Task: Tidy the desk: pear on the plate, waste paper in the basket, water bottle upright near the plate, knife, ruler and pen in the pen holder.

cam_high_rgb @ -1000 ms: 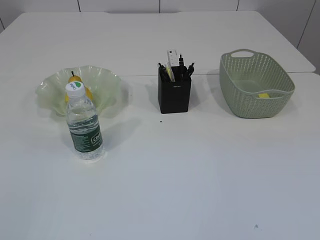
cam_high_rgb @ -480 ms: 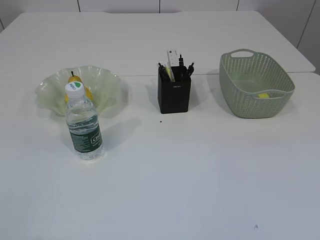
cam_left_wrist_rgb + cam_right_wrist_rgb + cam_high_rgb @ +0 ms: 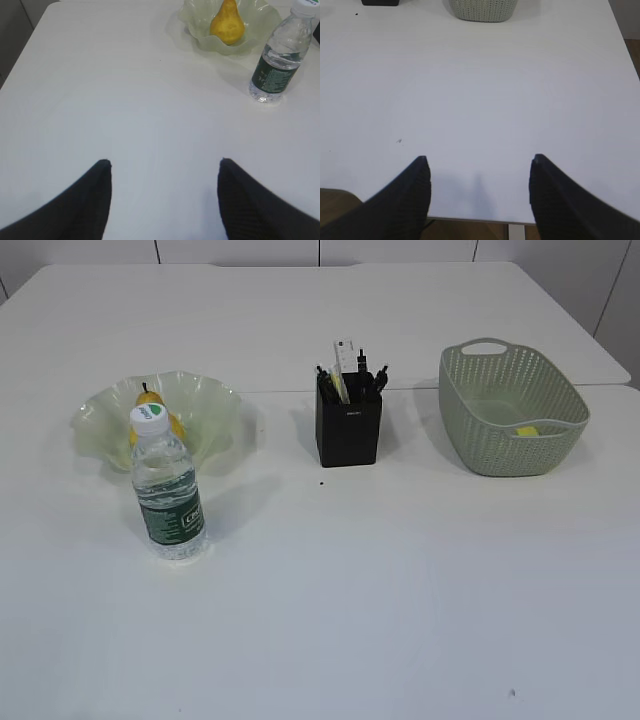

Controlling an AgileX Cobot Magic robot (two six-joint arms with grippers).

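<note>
A yellow pear (image 3: 150,412) (image 3: 227,25) lies in the ruffled pale green plate (image 3: 210,405) (image 3: 197,22) at the left of the desk (image 3: 380,580). Just in front of the plate the water bottle (image 3: 168,490) (image 3: 280,55) stands upright. The black pen holder (image 3: 348,428) holds a ruler (image 3: 345,358) and dark pens (image 3: 372,375); I cannot pick out a knife. Yellow waste paper (image 3: 528,431) lies inside the sage-green basket (image 3: 490,455) (image 3: 482,10). My left gripper (image 3: 162,162) and right gripper (image 3: 477,160) hang open and empty over bare desk, far from everything. Neither arm shows in the exterior view.
A seam runs across the desk behind the plate and holder. The right wrist view shows the desk's near edge (image 3: 470,220) just under the gripper and its right edge (image 3: 622,40). The left edge (image 3: 20,50) shows in the left wrist view.
</note>
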